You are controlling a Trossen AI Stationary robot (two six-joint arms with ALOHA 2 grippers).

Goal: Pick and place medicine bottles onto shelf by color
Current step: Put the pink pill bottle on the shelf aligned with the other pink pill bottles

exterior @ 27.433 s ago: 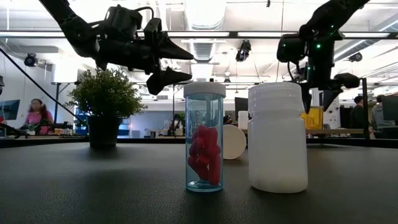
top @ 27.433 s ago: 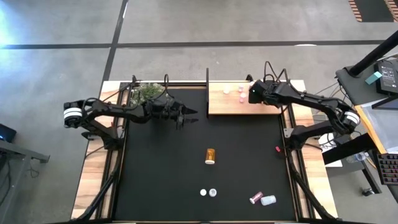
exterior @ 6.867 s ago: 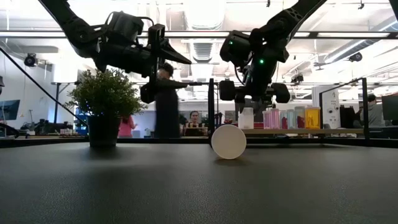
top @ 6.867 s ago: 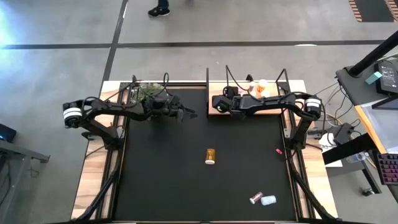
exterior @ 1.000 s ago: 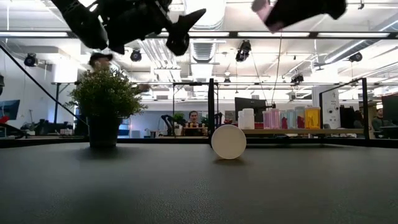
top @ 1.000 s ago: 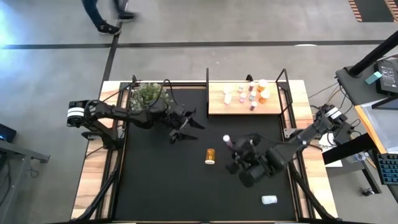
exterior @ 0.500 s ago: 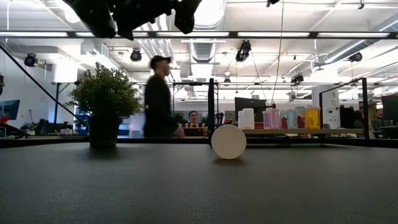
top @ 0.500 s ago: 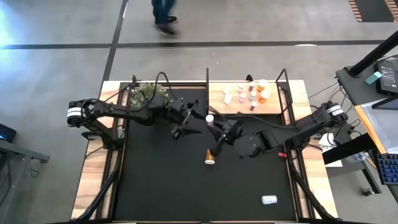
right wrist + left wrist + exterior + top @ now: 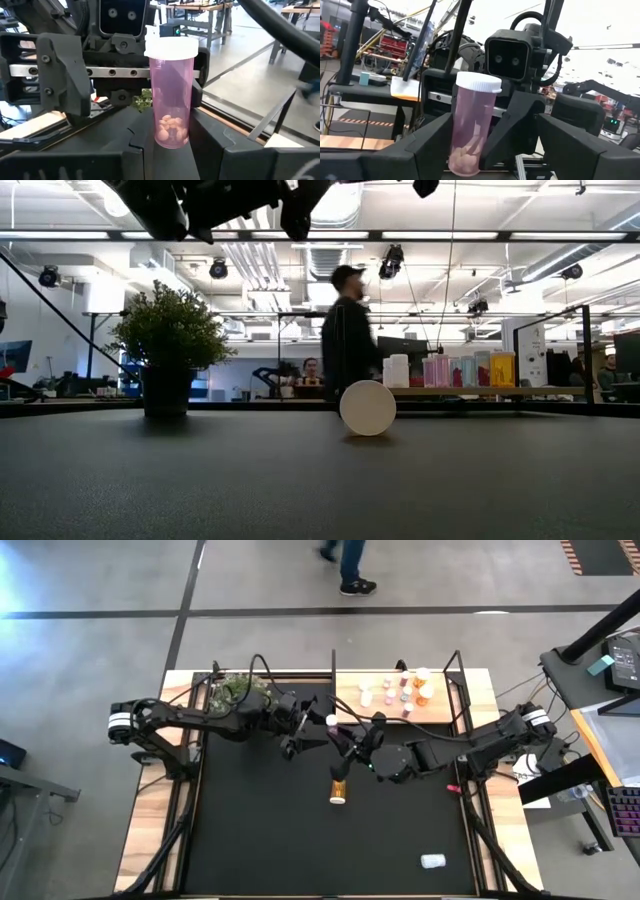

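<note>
Nearest the table's front edge, one pale bottle (image 9: 432, 861) lies on its side on the black table (image 9: 250, 830), well apart from everything else. Farther in, one orange bottle (image 9: 338, 790) lies mid-table, its white cap toward the front; in the low view only that round cap (image 9: 367, 408) shows, the body hidden behind it.

Above the table's middle the two grippers meet. The right gripper (image 9: 345, 736) is clenched on a pink bottle (image 9: 170, 95), held upright between its fingers (image 9: 215, 132), white cap on, a few pills at the bottom. The left gripper (image 9: 305, 732) faces it with its fingers (image 9: 422, 142) spread to either side of the bottle, apart from it in the left wrist view. In the low view both grippers are cut off at the top edge; only dark parts of the left arm (image 9: 200, 200) show, and the pink bottle cannot be seen there.

At the back, the shelf (image 9: 395, 700) carries about nine bottles (image 9: 405, 690): white, pink and two orange; the count is uncertain, as they are tiny and crowded. A plant (image 9: 235, 690) stands at the back left corner. Beyond the table one person (image 9: 350, 330) walks past, blurred; only legs show from above.
</note>
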